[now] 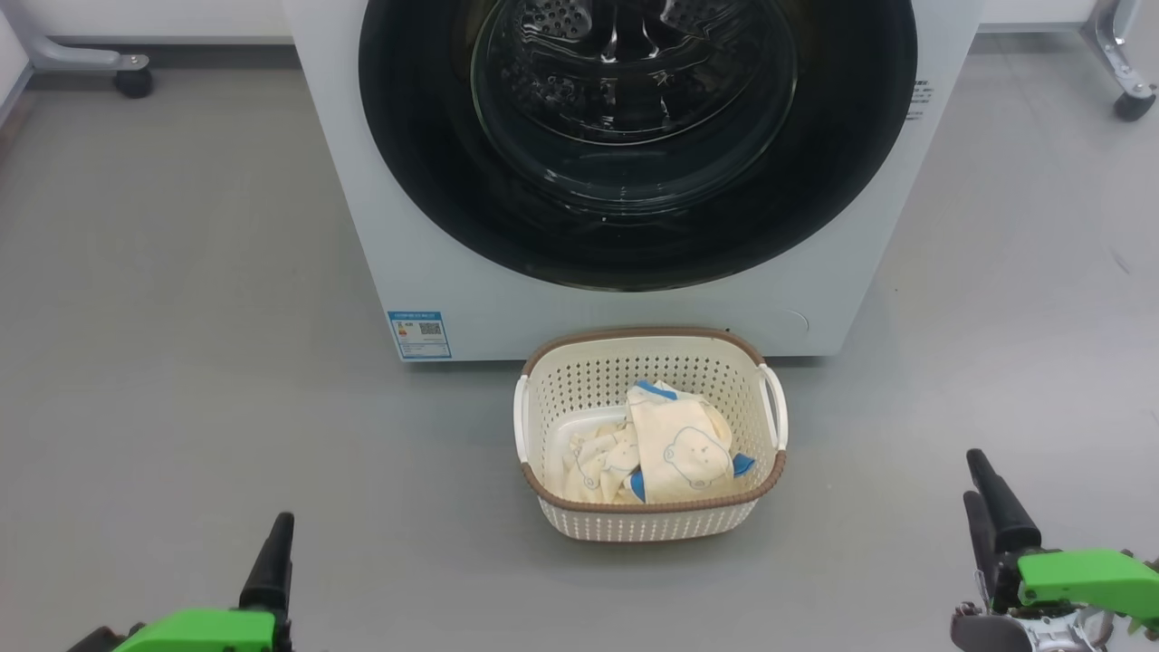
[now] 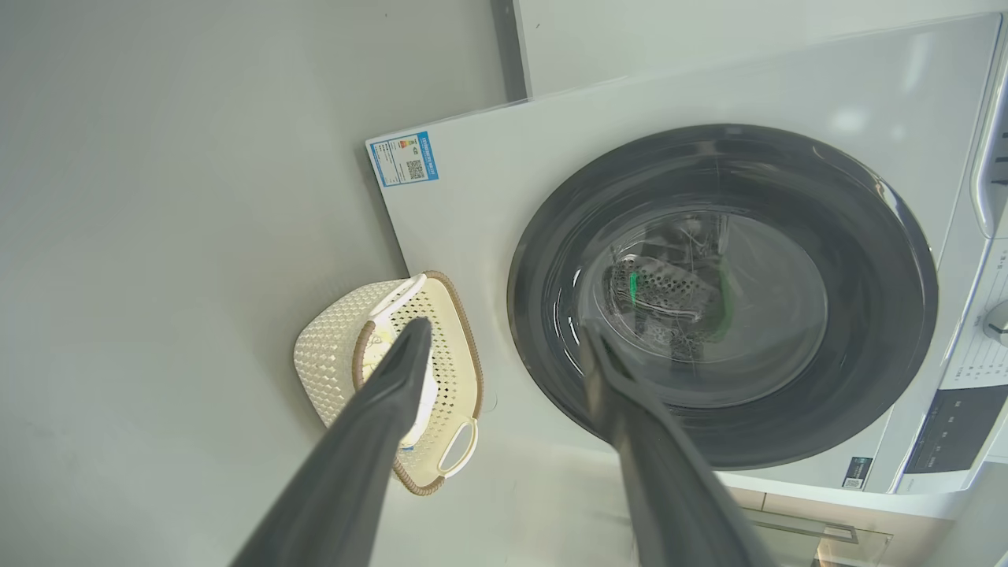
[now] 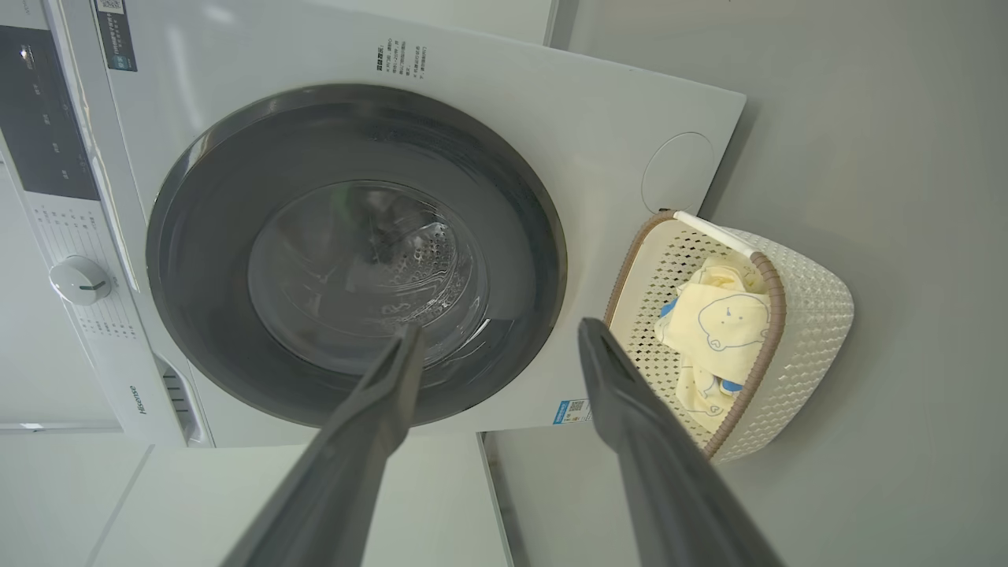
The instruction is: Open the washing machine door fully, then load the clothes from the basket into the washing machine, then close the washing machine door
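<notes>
Cream plastic basket (image 1: 643,523) of bear-print clothes (image 1: 684,448) sat just before the washing machine (image 1: 435,272), its door (image 1: 634,237) shut; left gripper (image 2: 505,327) and right gripper (image 3: 498,327) hovered low, jaws apart, empty.

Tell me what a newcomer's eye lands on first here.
The big glossy black washing machine door, shut, dominates the top centre of the head view. In front of it on the grey floor sits the cream basket, holding pale bear-print clothes.
</notes>
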Available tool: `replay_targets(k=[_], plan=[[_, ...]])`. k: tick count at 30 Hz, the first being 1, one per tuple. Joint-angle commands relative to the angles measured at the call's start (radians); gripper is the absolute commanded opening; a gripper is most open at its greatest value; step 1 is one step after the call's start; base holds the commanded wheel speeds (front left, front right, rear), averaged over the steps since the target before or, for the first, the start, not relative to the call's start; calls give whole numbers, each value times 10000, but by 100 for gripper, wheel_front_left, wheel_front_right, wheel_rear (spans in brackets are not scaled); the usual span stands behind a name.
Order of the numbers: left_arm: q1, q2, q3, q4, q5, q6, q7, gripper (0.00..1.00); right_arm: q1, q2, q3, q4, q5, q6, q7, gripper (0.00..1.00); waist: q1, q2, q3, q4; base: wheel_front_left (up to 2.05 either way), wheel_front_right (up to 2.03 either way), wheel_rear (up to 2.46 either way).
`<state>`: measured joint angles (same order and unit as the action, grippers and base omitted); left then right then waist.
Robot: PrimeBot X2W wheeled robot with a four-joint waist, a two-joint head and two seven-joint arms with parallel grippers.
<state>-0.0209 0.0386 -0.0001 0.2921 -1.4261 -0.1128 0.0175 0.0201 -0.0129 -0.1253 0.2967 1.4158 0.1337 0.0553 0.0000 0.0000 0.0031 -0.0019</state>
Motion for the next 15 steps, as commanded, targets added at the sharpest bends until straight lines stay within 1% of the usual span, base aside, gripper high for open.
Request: replay_targets(k=[1,15], plan=[[-542,206,96,-424,375,35,-104,100,-514,-197,-23,-404,-312,-7,-130,100,0,0,4,2,0,0,0],[-604,176,-23,-710,3233,290,-518,100,-572,-230,-112,-777,-3352,-11,-527,100,0,0,-4,12,0,0,0]])
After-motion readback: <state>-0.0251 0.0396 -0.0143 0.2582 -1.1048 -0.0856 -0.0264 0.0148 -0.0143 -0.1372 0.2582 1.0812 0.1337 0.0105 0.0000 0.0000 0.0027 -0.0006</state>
